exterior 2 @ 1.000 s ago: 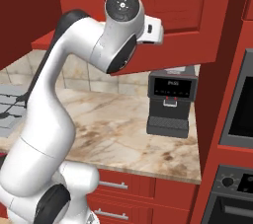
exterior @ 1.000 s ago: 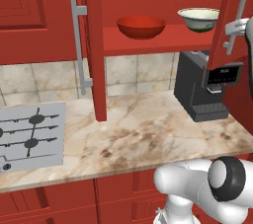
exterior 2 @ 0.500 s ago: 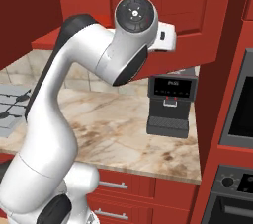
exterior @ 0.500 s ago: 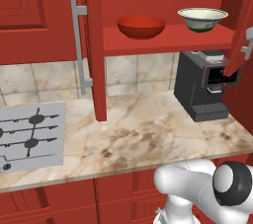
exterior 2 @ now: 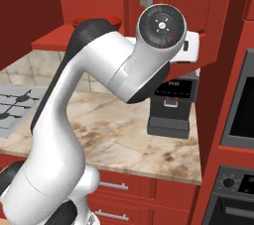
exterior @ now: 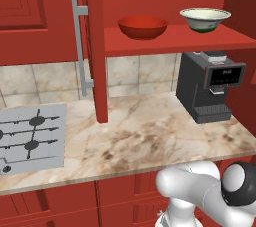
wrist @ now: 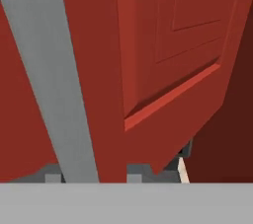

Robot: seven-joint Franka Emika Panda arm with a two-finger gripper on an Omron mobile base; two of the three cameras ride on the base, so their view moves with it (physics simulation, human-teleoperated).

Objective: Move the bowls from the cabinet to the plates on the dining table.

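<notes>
Left base view: cabinet [exterior: 170,38] stands open, its inner shelf exposed. The red bowl [exterior: 142,26] sits on the shelf at about 12 o'clock; the cream-white bowl [exterior: 205,19] is on the same shelf toward 2 o'clock, well apart from the red one. One door [exterior: 95,46] stands edge-on at 10 o'clock, its grey bar handle [exterior: 78,41] running down its left side. Below, a marble table [exterior: 150,136] carries a black coffee machine [exterior: 210,86] at 3 o'clock and a grey cooktop [exterior: 30,138] at 9 o'clock.

Right base view: the arm rises from 7 o'clock and bends up toward 1 o'clock, its wrist against the right-hand cabinet door [exterior 2: 208,26]. A sliver of the red bowl [exterior 2: 96,21] shows at 11 o'clock.

Hand view: a raised-panel door [wrist: 168,55] close up, with a grey bar handle [wrist: 54,75] slanting from 11 to 7 o'clock. The end effector's fingertips cannot be made out, so I cannot tell whether it is spread or pressed together.

Progress, as I judge it: the cabinet is opened, but neither bowl is lifted. Both transfers to the plates remain.
</notes>
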